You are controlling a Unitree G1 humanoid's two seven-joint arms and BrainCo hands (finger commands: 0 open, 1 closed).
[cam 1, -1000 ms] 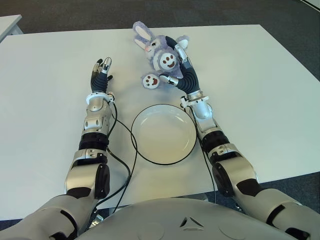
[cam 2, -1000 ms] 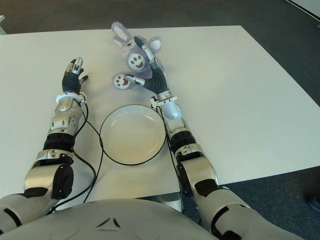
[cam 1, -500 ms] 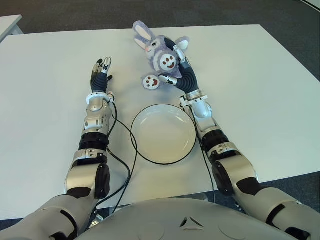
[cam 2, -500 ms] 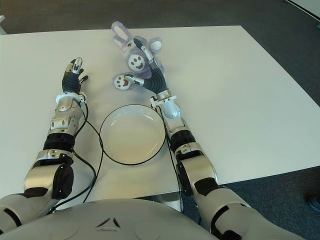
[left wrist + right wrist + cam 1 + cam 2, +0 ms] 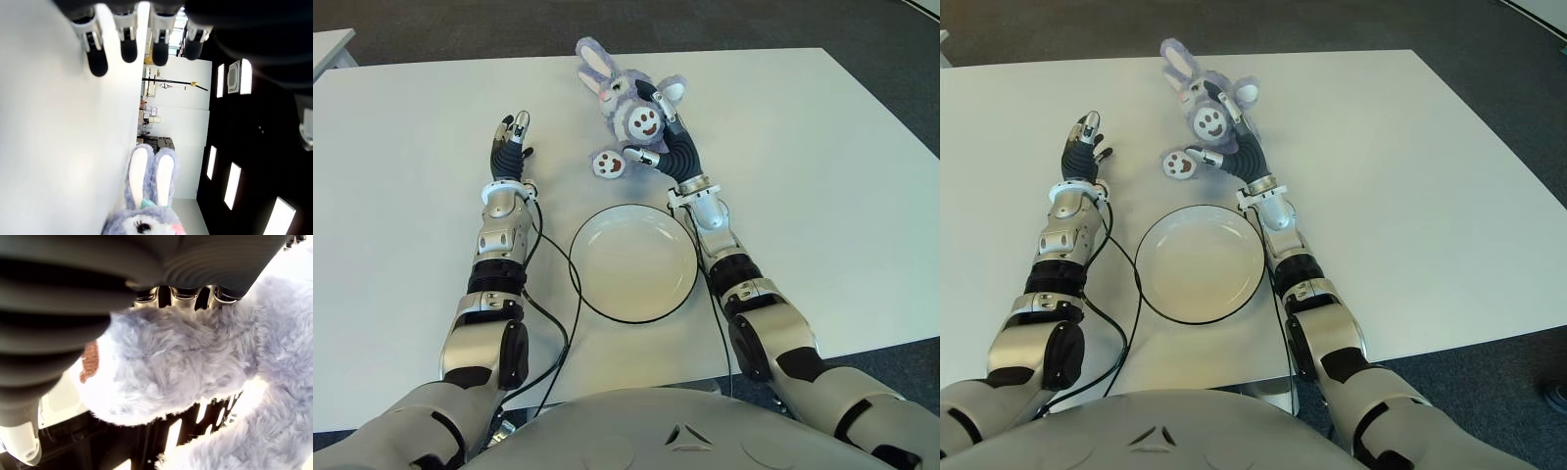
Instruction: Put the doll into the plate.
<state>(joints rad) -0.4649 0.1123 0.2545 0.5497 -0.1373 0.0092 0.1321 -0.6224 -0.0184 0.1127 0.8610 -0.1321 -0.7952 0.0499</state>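
White table point(image 5: 822, 147), largest item, bearing all else. White plate point(image 5: 633, 305) with dark rim near front edge, nothing in it. Purple rabbit doll point(image 5: 625, 110) beyond plate, right hand point(image 5: 664, 137) open at its raised leg, fingers spread. Left hand point(image 5: 510, 145) left of doll, fingers straight, holding nothing.

Doll point(image 5: 625, 108): fuzzy purple plush cloth. Plate point(image 5: 634, 262): smooth, glossy, dark rim. Desk point(image 5: 803, 166): matt white, smooth. Arms: shiny metallic silver casing.
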